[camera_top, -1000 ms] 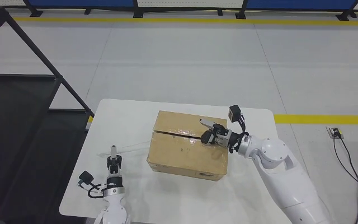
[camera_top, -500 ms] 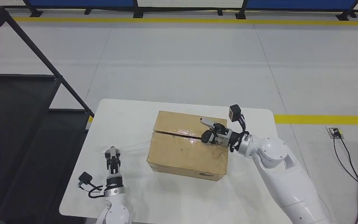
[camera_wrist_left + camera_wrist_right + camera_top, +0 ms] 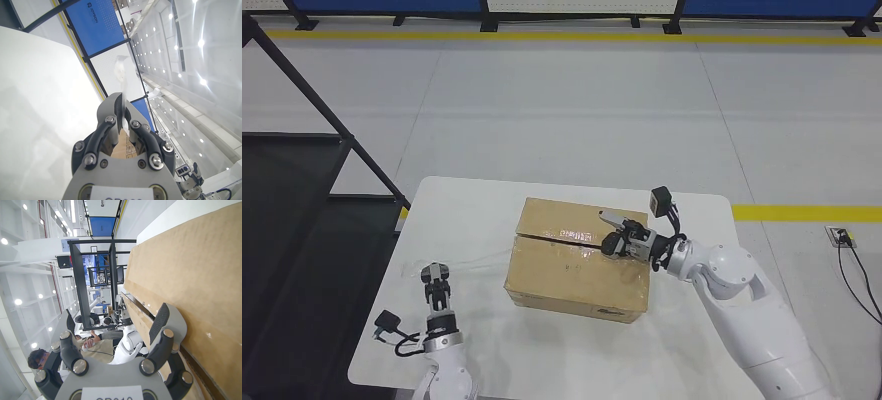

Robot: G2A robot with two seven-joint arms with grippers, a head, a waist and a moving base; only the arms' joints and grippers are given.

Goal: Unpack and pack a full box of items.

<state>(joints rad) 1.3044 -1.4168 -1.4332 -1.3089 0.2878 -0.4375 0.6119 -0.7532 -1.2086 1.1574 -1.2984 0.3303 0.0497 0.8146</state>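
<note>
A brown cardboard box (image 3: 577, 265) lies in the middle of the white table (image 3: 462, 210), its top flaps meeting at a dark seam (image 3: 140, 309). My right gripper (image 3: 610, 232) rests open on the box top at the seam's right end; one pad (image 3: 160, 321) lies against the flap edge of the box (image 3: 189, 275). My left gripper (image 3: 433, 278) is left of the box near the table's left edge. It is shut on a strip of clear tape (image 3: 121, 72) that sticks out past its fingertips (image 3: 118, 106). A faint line of tape (image 3: 477, 264) runs back towards the box.
A black metal frame (image 3: 302, 200) stands beside the table's left edge. Bare table surface lies to the left of and in front of the box. The table's left edge is close to the left gripper.
My left gripper has drawn back towards the table's front left, away from the box, with the tape in it. The right gripper has stayed on the box top.
</note>
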